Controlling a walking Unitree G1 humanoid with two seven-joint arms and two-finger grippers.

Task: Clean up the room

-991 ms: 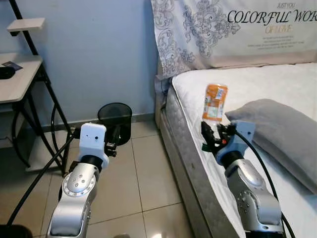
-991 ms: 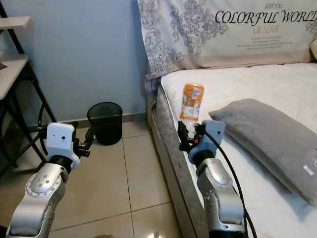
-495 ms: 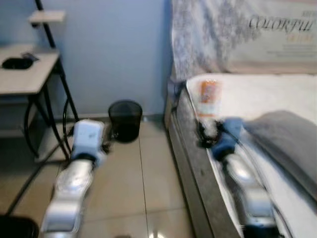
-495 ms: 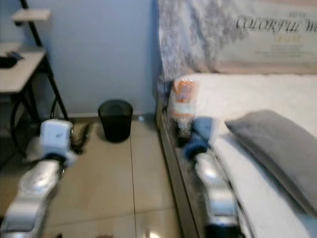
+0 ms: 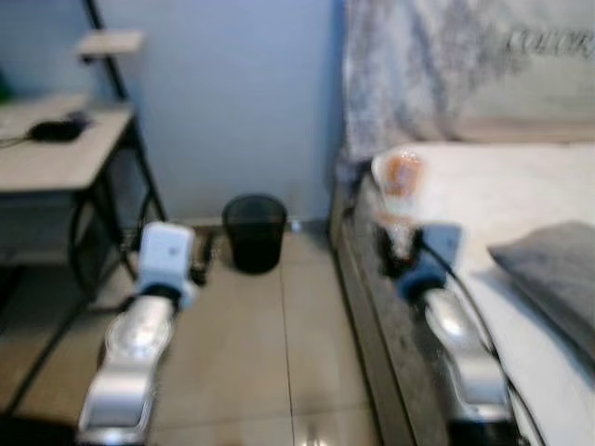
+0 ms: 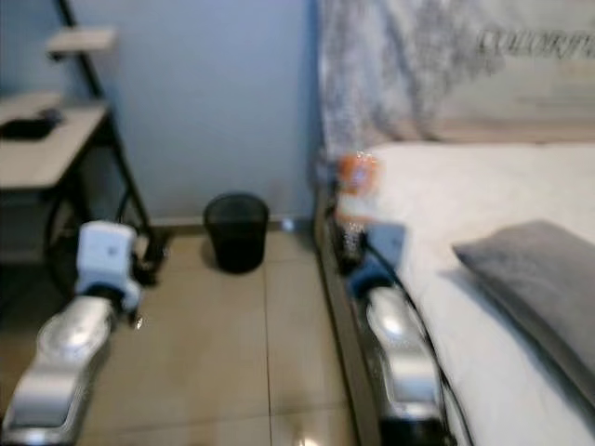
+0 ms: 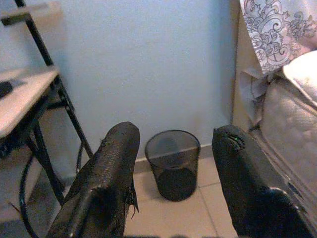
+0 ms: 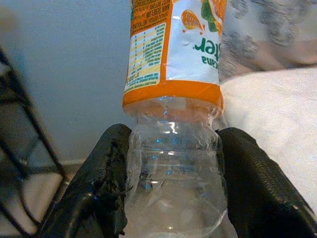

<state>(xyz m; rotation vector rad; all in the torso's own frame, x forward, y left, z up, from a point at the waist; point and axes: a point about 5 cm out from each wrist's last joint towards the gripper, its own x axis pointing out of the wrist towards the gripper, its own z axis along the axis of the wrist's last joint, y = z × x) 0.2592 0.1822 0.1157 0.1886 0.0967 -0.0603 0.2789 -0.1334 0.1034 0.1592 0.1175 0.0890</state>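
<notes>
A tiled floor point(image 5: 279, 372) carries a black mesh bin point(image 7: 172, 163), which stands by the blue wall, near the head corner of the bed point(image 6: 437, 195). On the bed's white sheet lies a grey pillow point(image 6: 530, 269). To the left, a pale desk point(image 5: 56, 163) on black legs holds a small dark object point(image 5: 54, 130), too blurred to identify, perhaps a mouse.
</notes>
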